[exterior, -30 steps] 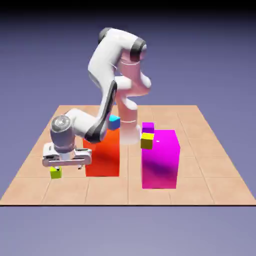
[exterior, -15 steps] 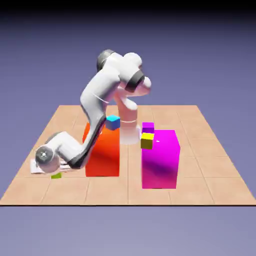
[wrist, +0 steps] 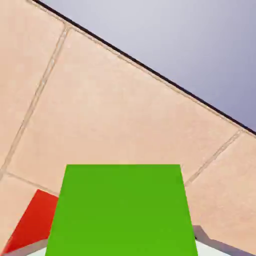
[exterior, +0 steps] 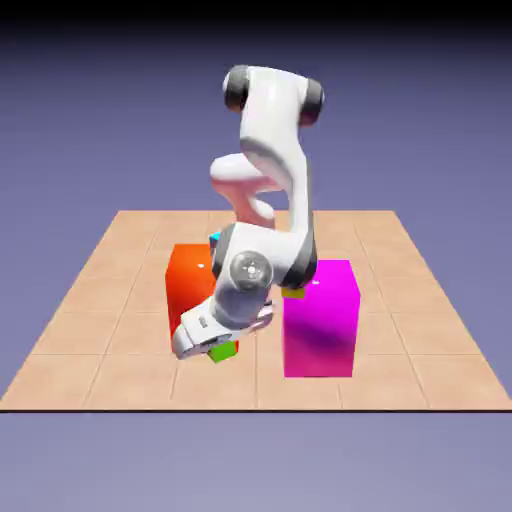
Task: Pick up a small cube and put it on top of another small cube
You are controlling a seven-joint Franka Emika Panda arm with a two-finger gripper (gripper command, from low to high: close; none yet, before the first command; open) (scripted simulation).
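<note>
The small cube (exterior: pixel 223 351), lime green, sits between the fingers of my gripper (exterior: pixel 217 348), which is shut on it in front of the orange-red block (exterior: pixel 188 285). In the hand view the small cube (wrist: pixel 122 210) fills the lower middle and hides the fingertips, with tilted table tiles beyond it. The hand is rolled to one side. A sliver of a yellow small cube (exterior: pixel 293 293) shows on the near left corner of the magenta block (exterior: pixel 322 320), just under my forearm.
A corner of a cyan cube (exterior: pixel 214 238) peeks out on top of the orange-red block, behind the arm. The two big blocks stand side by side with a narrow gap. The table's edge (wrist: pixel 150 70) crosses the hand view diagonally.
The gripper closed on the lime cube at the exterior view's left. The arm then swung right with it to the front of the orange-red block, and the hand rolled over.
</note>
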